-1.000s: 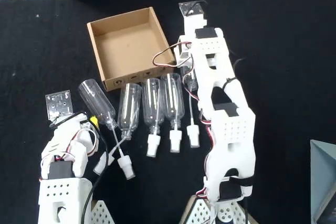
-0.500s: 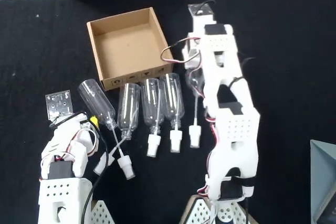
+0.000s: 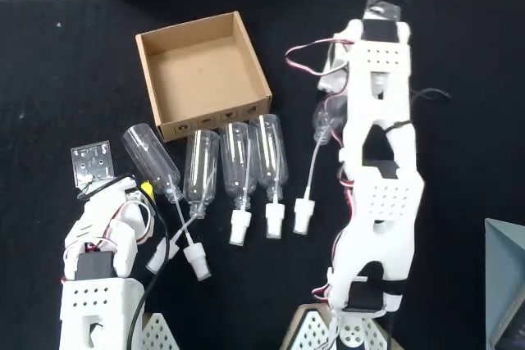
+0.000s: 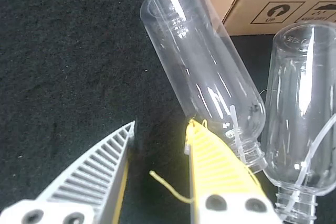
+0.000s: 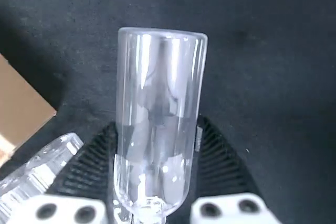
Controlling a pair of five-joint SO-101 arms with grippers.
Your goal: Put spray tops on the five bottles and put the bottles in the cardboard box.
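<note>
The open cardboard box (image 3: 201,75) stands at the back left. In front of it lie clear bottles (image 3: 239,161) in a row, the leftmost bottle (image 3: 152,157) tilted, with white spray tops (image 3: 240,225) by their necks. My right gripper (image 3: 332,112) is shut on a fifth bottle (image 3: 322,120), right of the row; its thin tube runs to a spray top (image 3: 303,215) on the table. The right wrist view has that bottle (image 5: 157,124) clamped in my right gripper (image 5: 156,132). My left gripper (image 4: 157,150) is open at the leftmost bottle's (image 4: 205,72) neck, nothing between its fingers.
A small perforated metal plate (image 3: 90,161) is mounted on my left arm (image 3: 107,235). A grey object (image 3: 504,284) juts in at the front right edge. Black tabletop stretches free to the right of my right arm and along the far left.
My right arm has swung to the right and away from the row, taking the fifth bottle with it; its spray top stays on the table. The left arm has kept still.
</note>
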